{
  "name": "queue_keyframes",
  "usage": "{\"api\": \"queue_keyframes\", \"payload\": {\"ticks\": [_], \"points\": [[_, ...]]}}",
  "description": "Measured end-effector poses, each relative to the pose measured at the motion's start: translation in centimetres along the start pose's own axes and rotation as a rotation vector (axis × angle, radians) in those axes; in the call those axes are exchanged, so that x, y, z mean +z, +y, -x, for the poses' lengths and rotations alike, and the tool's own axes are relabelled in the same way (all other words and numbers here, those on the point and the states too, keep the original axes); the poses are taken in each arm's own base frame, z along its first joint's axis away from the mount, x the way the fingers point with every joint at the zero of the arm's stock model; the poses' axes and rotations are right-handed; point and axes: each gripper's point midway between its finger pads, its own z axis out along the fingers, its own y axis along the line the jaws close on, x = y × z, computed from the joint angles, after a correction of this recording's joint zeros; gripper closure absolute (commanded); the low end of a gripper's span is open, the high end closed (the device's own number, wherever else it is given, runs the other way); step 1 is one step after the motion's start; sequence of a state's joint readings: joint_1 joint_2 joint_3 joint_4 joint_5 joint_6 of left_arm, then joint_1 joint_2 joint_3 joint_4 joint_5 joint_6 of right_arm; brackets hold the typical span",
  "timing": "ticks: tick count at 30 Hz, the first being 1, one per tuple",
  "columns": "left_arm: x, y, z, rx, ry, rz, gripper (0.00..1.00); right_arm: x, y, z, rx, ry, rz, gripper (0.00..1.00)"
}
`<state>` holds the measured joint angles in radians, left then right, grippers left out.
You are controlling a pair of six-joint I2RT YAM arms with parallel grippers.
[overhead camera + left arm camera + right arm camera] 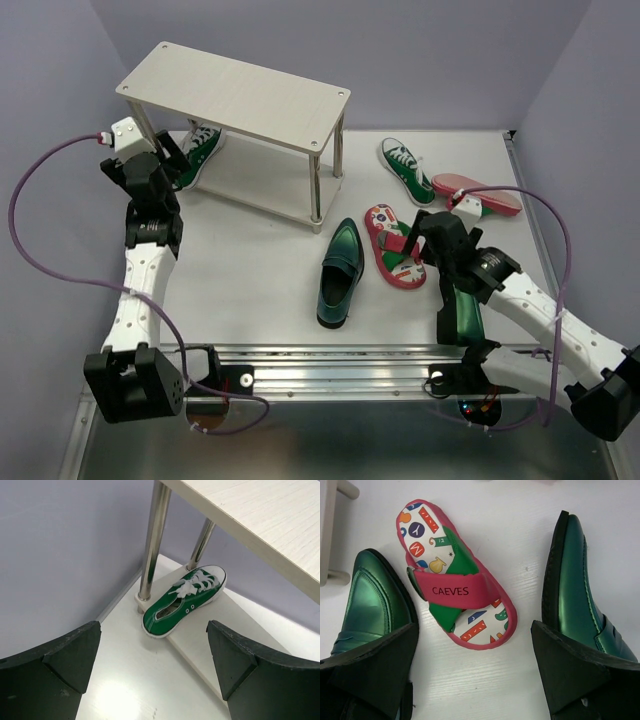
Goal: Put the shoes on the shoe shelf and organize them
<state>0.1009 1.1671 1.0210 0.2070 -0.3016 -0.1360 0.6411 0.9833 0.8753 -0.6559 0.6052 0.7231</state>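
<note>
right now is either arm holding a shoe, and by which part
Nothing is held. Left gripper open, apart from the green sneaker on the lower shelf board; right gripper open above the red flip-flop.

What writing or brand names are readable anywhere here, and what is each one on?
"CAEVES": black capitals on the red strap of the flip-flop, seen in the right wrist view.
Footbed: scattered coloured shapes like letters and numbers that form no readable word.
Green sneaker: no label or text can be seen.
In the top view, everything is too small to read.

Shoes (pixel 340 272) and shoe shelf (pixel 240 95) on table (pixel 250 285)
</note>
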Motion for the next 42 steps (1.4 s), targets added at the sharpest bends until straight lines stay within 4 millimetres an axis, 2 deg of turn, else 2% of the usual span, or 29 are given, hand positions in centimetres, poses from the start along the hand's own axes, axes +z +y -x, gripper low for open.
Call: {"api": "queue_keyframes", "payload": {"ticks": [4,6,8,12,14,18,21,23,29,36,42], "points": [[-2.7,0.1,0.2,-0.046,0.022,0.045,0.01,0.7,-0.9,0.2,0.017,0.007,-0.052,0.00],[-4.1,-0.6,-0.8,-0.044,0.060,0.046,0.01,1.2,-1.9,0.4,0.031,0.013,-0.092,0.00],[-5.9,-2.4,-2.6,-0.043,0.113,0.003,0.01,1.6,-2.5,0.3,0.035,0.029,-0.115,0.00],[-9.3,-4.9,-5.8,-0.045,0.215,-0.086,0.01,2.2,-2.5,0.3,0.031,0.064,-0.130,0.00],[-10.9,-5.5,-6.9,-0.063,0.251,-0.109,0.01,3.1,-2.6,1.0,0.041,0.084,-0.140,0.00],[-12.8,-5.8,-7.3,-0.101,0.281,-0.131,0.01,5.3,-3.7,3.0,0.089,0.106,-0.170,0.00],[-13.2,-5.6,-7.4,-0.119,0.294,-0.124,0.01,7.0,-3.7,3.9,0.104,0.126,-0.175,0.00],[-13.4,-5.4,-7.9,-0.115,0.312,-0.117,0.01,8.3,-2.9,4.4,0.100,0.139,-0.164,0.01],[-13.8,-5.2,-9.0,-0.084,0.362,-0.110,0.01,14.0,0.7,6.8,0.029,0.165,-0.125,0.03],[-14.1,-5.0,-8.6,-0.077,0.369,-0.107,0.01,19.9,4.2,10.3,-0.065,0.132,-0.084,0.16],[-14.7,-4.6,-8.1,-0.084,0.362,-0.112,0.01,25.1,5.6,10.8,-0.142,0.132,-0.101,0.16]]}}
